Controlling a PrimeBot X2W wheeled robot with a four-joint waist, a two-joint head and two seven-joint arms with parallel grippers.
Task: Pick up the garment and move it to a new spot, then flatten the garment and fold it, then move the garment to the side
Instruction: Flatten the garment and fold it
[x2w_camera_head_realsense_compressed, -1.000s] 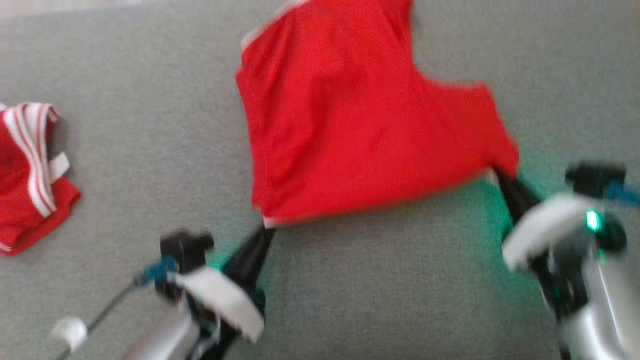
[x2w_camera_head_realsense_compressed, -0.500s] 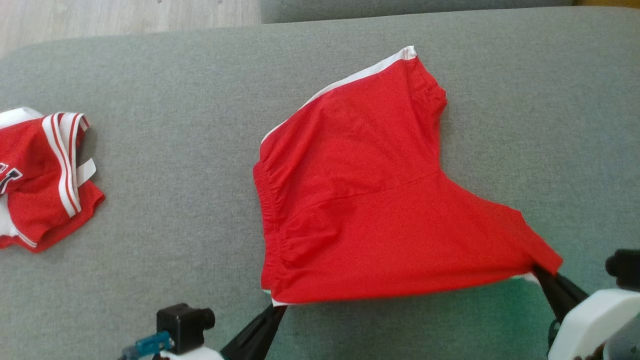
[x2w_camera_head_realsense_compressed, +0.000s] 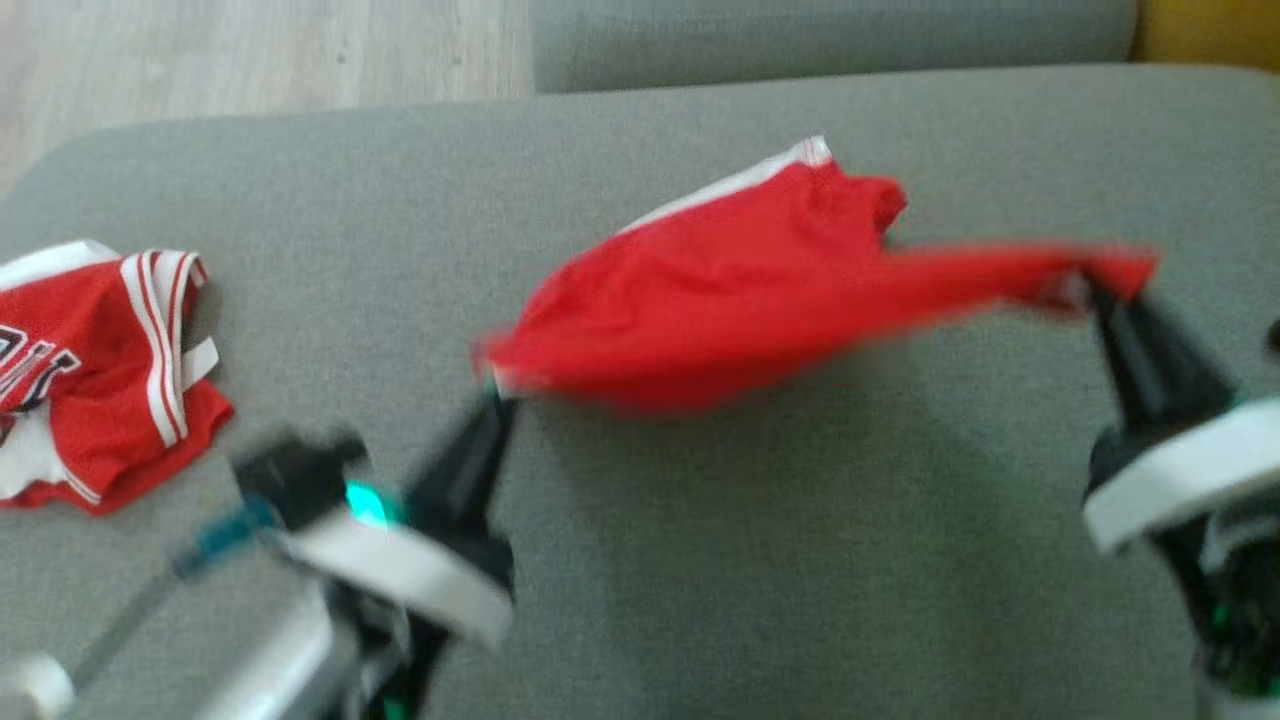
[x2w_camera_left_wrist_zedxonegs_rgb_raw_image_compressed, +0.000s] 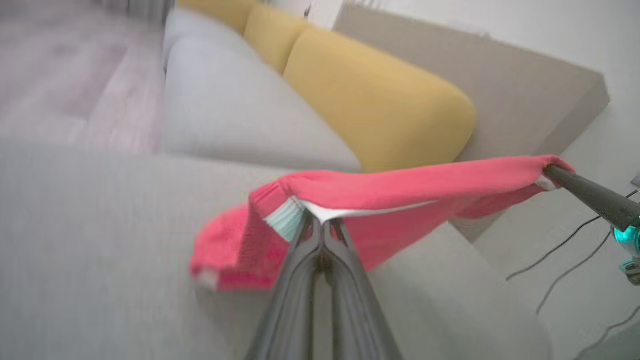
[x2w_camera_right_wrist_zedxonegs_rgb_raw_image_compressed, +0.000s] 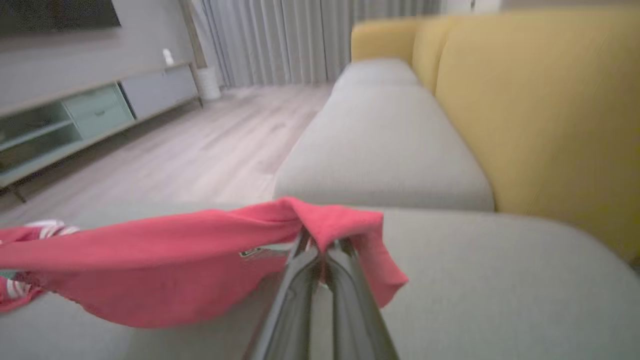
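So the red fabric shorts with the white side trim (x2w_camera_head_realsense_compressed: 720, 300) were strung between both arms. The near edge hung clear of the grey sofa seat cushion (x2w_camera_head_realsense_compressed: 700, 560), and the far edge looked to trail on it toward 12 o'clock. The left gripper (x2w_camera_head_realsense_compressed: 497, 392) was pinched tight on the gathered waistband corner, and the right gripper (x2w_camera_head_realsense_compressed: 1088, 285) was clenched on the opposite corner.

From the left fingertips the cloth ran off toward 2 o'clock, and from the right ones back toward 8. That put the long axis roughly 8-to-2 across the cushion, with each arm on its own end. My guess is the fold goes away from the robot, toward 12, and nothing was lying in that lane.

The crumpled red-and-white striped jersey (x2w_camera_head_realsense_compressed: 100, 370) sat well apart at 9 o'clock. The mustard-yellow back cushions (x2w_camera_left_wrist_zedxonegs_rgb_raw_image_compressed: 380, 100) were off past 2 o'clock. Pretty blurry moment, so take the drape bit loosely.
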